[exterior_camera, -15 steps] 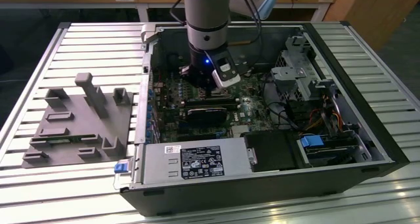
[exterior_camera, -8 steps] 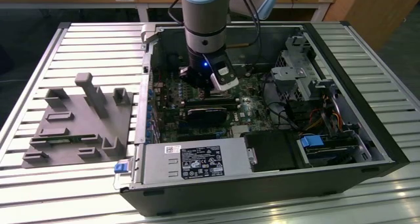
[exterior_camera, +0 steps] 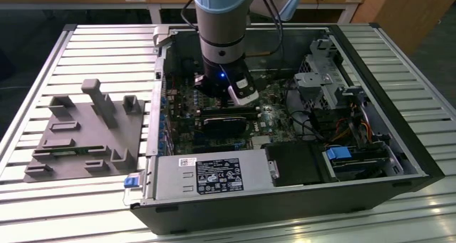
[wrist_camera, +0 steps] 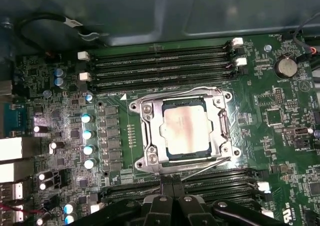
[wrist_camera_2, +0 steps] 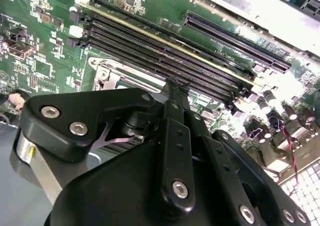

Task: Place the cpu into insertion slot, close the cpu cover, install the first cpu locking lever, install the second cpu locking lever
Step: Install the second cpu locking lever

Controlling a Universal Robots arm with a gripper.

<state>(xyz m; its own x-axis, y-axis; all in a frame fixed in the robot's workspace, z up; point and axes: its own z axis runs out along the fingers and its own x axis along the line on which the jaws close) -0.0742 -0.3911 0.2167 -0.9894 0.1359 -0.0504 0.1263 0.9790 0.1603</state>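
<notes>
A grey and light-blue robot arm is reaching down into an open black computer case that is lying on its side on a slatted metal surface. The arm's black tool is hanging just above the green motherboard inside the case.

In the first wrist view, the small square cpu with a dull silvery-tan metal top is lying flat in the square insertion slot near the middle of the green board. Its edges are running square with the socket, and being square it is showing no clear long axis. The thin silver metal cpu cover with a large square cut-out is lying down flat around the chip, framing it. A thin silver wire lever is running slantwise along one edge of the socket, between it and the nearer bank of long black memory slots. A second bank of long black memory slots is lying on the far side of the socket, parallel to its edge.

The tool's black fingers are sitting close together, nearly touching, gripping nothing visible, just over the nearer memory slots.

A grey moulded fixture tray is resting on the surface toward the exterior view's left.
</notes>
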